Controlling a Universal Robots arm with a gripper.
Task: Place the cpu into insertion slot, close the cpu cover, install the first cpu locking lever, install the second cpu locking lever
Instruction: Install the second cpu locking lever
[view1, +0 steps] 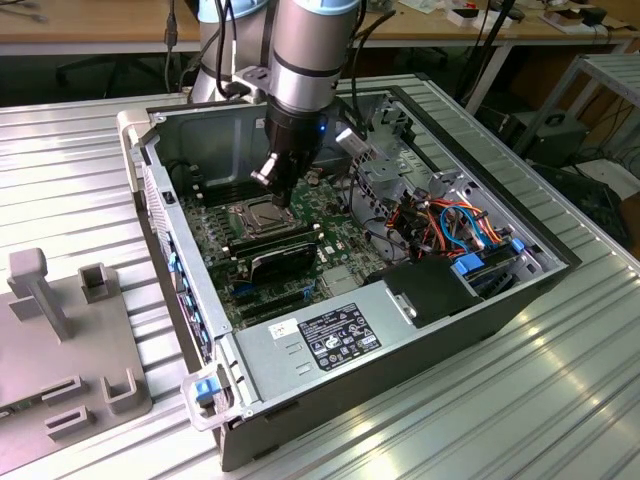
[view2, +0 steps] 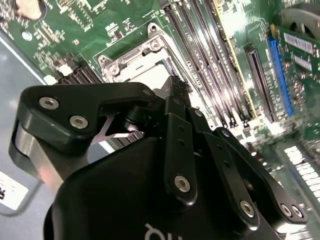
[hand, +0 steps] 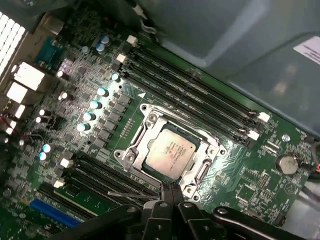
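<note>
While the arm hangs over the open computer case (view1: 150, 135) in the upper middle of the exterior view, the gripper (view1: 281, 196) sits just above the motherboard (view1: 215, 235), directly over the socket area. Its fingertips (hand: 170, 192) are pressed together with no gap and nothing between them, as seen at the bottom centre of the first wrist view and near the centre of the second wrist view. The cpu (hand: 171, 152) lies flat in the insertion slot (hand: 148, 148), right of centre in the first wrist view, its silvery top exposed. The cpu cover (hand: 200, 172) lies down around the chip, framing it on all sides. The clenched fingertips stand just beside the lower edge of that frame; whether they touch it cannot be told. Long black memory slots (hand: 190, 92) run diagonally along both sides of the socket. A grey fixture plate (view1: 70, 330) rests on the table (view1: 520, 400) at the exterior view's lower left.
</note>
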